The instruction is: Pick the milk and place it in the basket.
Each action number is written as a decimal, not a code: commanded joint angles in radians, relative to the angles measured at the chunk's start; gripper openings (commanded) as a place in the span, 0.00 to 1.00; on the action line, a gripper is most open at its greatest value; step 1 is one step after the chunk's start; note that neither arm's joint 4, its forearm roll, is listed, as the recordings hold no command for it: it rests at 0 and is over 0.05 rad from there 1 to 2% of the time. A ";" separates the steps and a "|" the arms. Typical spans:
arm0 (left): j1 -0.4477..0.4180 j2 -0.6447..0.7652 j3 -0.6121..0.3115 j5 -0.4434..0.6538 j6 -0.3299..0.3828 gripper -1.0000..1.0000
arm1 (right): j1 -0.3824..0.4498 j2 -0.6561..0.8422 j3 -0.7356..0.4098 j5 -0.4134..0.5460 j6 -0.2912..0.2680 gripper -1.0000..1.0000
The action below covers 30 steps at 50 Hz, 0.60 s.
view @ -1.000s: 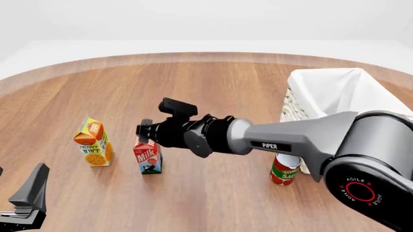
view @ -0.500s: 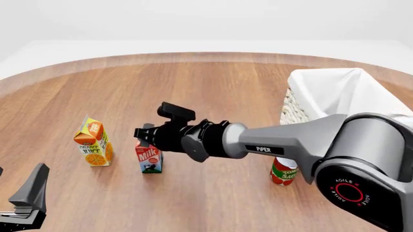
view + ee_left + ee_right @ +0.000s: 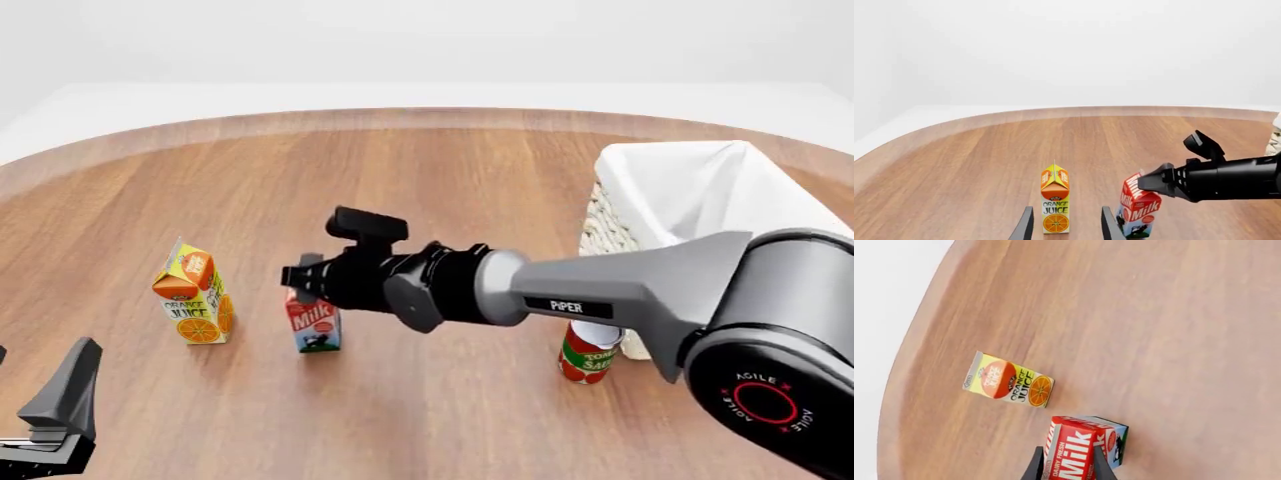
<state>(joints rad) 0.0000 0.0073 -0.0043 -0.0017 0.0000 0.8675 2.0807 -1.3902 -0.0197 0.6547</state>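
— Where the table's near edge runs, what is closest?

— The left gripper (image 3: 54, 415) sits low at the near left, touching nothing; in the left wrist view its two fingers (image 3: 1026, 226) stand spread, with the orange juice carton (image 3: 1055, 200) beyond the gap between them.

— And the milk?

— A little farther in, the milk (image 3: 314, 325) stands on the wooden table (image 3: 441, 190), just right of the juice carton and leaning slightly. The right gripper (image 3: 302, 279) reaches across from the right and is at the carton's top; in the right wrist view its fingertips (image 3: 1035, 468) flank the red gable on both sides, pinching it.

— What else is at that depth?

— A red tomato sauce can (image 3: 586, 352) stands near the right side, partly hidden behind the right arm (image 3: 627, 285).

— Where is the basket?

— Farthest back on the right: the basket (image 3: 607, 225) with its white cloth lining, just behind the can and well apart from the milk
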 commanded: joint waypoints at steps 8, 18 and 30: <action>0.000 0.000 0.000 0.000 0.000 1.00 | -0.004 -0.159 0.076 -0.005 -0.087 0.00; 0.000 0.000 0.000 0.000 0.000 1.00 | -0.013 -0.246 0.130 -0.005 -0.131 0.00; 0.000 0.000 0.000 0.000 0.000 1.00 | -0.030 -0.359 0.208 -0.006 -0.194 0.00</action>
<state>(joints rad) 0.0000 0.0073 -0.0043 -0.0017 0.0000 0.8497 1.8238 -1.2230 -0.0201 0.4912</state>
